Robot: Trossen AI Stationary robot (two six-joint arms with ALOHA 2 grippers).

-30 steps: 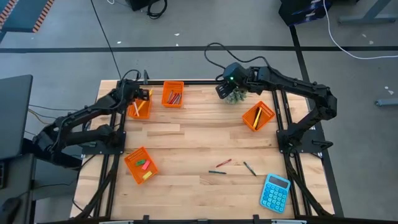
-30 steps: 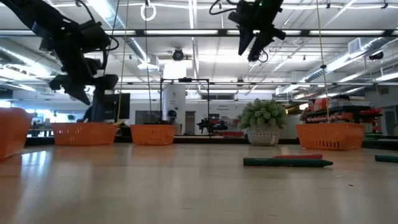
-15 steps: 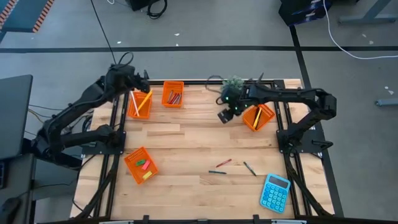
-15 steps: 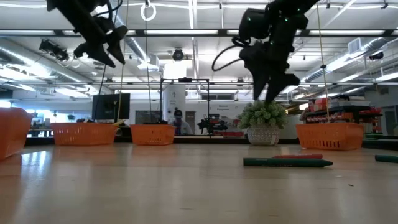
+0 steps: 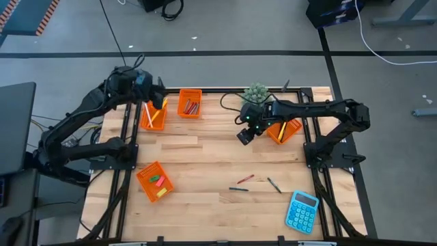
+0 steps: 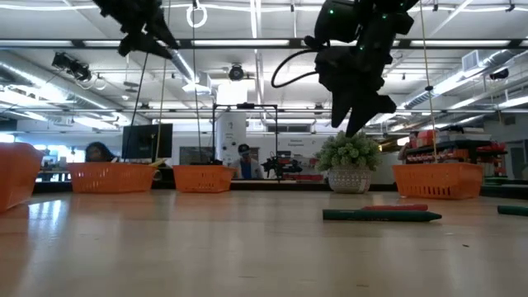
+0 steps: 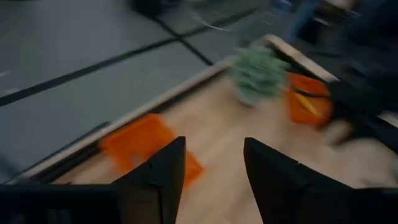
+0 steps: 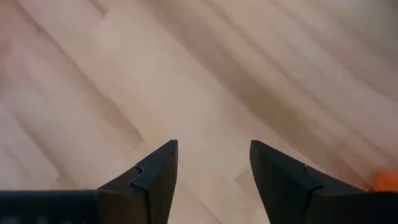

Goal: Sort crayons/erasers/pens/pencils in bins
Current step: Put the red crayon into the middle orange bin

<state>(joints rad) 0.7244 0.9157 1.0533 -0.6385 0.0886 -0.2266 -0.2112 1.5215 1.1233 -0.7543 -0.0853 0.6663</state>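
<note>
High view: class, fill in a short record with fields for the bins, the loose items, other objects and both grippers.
bins: four
loose items: three sticks, one red, two dark, on bare table
other objects: calculator, plant
left gripper: open, empty, above the rear-left bin
right gripper: open, empty, over bare wood

My overhead camera looks straight down on the whole pale wooden plank worktop (image 5: 205,157). My low camera sits at worktop height, facing level across it into the room. My left wrist camera looks obliquely down from high above; it shares the small green potted plant (image 7: 260,73) with both fixed views. My right wrist camera looks closely down at bare planks.
</note>
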